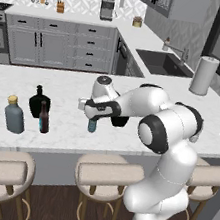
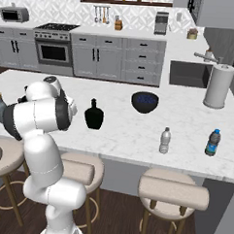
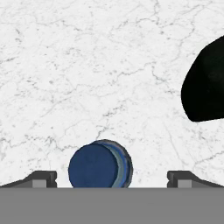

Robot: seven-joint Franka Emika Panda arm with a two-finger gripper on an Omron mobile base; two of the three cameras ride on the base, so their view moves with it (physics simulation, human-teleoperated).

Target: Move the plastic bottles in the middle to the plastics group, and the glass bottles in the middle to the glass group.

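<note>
The claw (image 3: pixel 112 178) hangs wide open and empty, pointing straight down over a small blue bottle (image 1: pixel 92 125) on the marble tabletop (image 1: pixel 150 91). In the hand view the bottle's round blue cap (image 3: pixel 97 165) sits between the two dark fingertips (image 3: pixel 43 178), with clear gaps on both sides, so nothing is gripped yet. From the left base view the bottle stands upright just under the hand, near the tabletop's front edge.

At the left end of the tabletop stand a grey squarish bottle with a tan cap (image 1: pixel 14 114), a squat black flask (image 1: pixel 38 101) and a slim brown beer bottle (image 1: pixel 44 117), close together. The beer bottle appears to be with the glass group already, though I cannot be sure it was ever elsewhere. A second black flask (image 2: pixel 94 115) stands in the middle, near a dark bowl (image 2: pixel 144 102); it seems still to need moving.

Toward the right end stand a clear water bottle (image 2: pixel 165 140) and a deeper blue bottle with a dark cap (image 2: pixel 213 142), well apart from the arm.

My judgement: the task is partly done at best. The bottle under the claw awaits a grasp and a carry to the right end, and the middle flask must go left.
</note>
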